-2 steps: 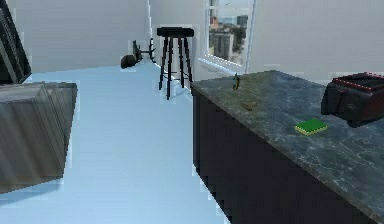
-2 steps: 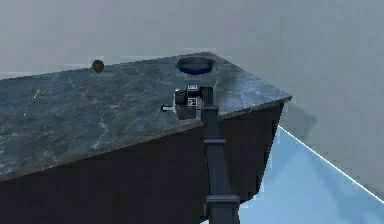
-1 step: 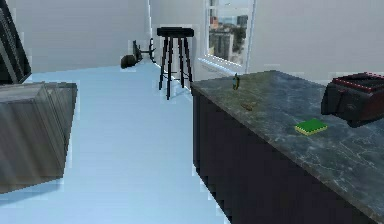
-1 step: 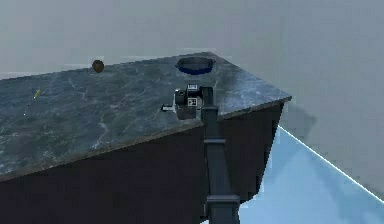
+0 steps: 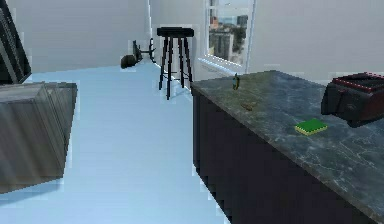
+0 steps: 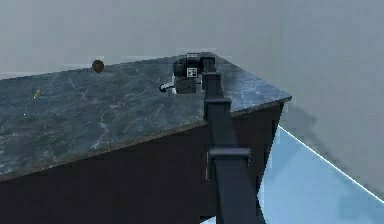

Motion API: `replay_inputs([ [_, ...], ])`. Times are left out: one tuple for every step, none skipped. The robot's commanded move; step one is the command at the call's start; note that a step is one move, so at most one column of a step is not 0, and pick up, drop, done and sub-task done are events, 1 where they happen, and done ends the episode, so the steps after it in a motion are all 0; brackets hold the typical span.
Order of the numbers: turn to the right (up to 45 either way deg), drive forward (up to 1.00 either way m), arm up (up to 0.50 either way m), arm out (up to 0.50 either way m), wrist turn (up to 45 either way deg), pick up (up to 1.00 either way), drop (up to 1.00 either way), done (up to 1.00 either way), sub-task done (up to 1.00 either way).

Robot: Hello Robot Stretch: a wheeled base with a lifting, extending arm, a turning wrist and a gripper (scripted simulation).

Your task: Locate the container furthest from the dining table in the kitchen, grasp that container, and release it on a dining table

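So the robot is parked alongside a long dark counter (image 6: 120, 165) with a marbled stone top. In the arm side view the arm (image 6: 228, 150) comes up from 6 o'clock and reaches out over the countertop, and the gripper (image 6: 170, 85) sits at its far end, above the stone near the counter's far right corner. There's a pale bit right at the fingers and I honestly can't make out what it is, so I can't tell what the fingers are doing or whether they've got anything.

As for the container, the only candidate I can see is a small brown blob (image 6: 98, 66) on the counter's far edge, at roughly 10 o'clock from the gripper and well apart from it. It's too small to say for sure what it is. There's also a tiny speck (image 6: 37, 95) further off toward 9 o'clock.

Looking ahead, the same counter (image 5: 240, 150) runs along the right side. On it sit a flat green thing (image 5: 311, 127), a dark boxy appliance (image 5: 357, 98) at about 2 o'clock from that, and a small dark upright thing (image 5: 236, 83) near the far end. Past the counter, at 12 o'clock, a black stool (image 5: 175, 55) stands beside a window (image 5: 228, 30). Some dark object (image 5: 130, 58) lies on the pale blue floor (image 5: 130, 140) just left of the stool, and a grey wooden piece of furniture (image 5: 30, 130) is over at 9 o'clock.
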Motion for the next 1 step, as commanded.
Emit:
replay_inputs([
  [0.0,0.00,0.06,0.00,0.0,0.00,0.00,0.00,0.00],
])
